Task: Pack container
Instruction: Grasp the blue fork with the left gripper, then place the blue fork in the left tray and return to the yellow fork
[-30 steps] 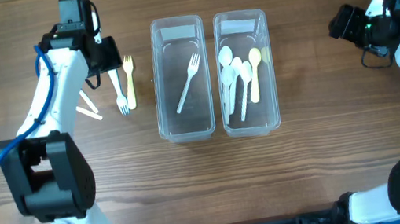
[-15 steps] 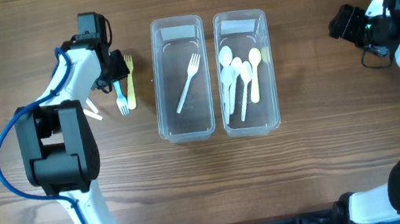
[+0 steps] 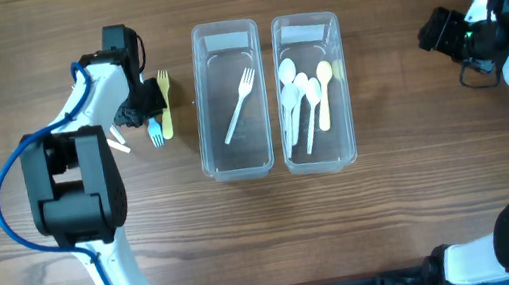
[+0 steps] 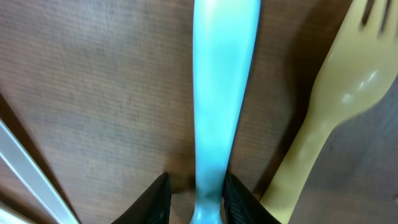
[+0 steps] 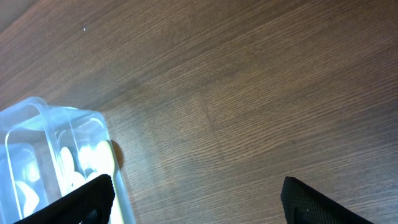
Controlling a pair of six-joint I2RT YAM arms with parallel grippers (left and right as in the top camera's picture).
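A light blue fork lies on the wooden table beside a yellow fork, left of the containers. My left gripper is low over the blue fork's handle with a jaw on each side. The right jaw touches the handle and a narrow gap shows at the left jaw. From overhead, the left gripper covers most of the blue fork, with the yellow fork next to it. My right gripper is open over bare wood, holding nothing.
Two clear containers stand side by side: the left container holds one white fork, the right container holds several spoons. White utensils lie left of the forks. The right container's corner shows in the right wrist view.
My left gripper has come down over the blue fork's handle and its jaws have narrowed around it. The right arm has not moved.
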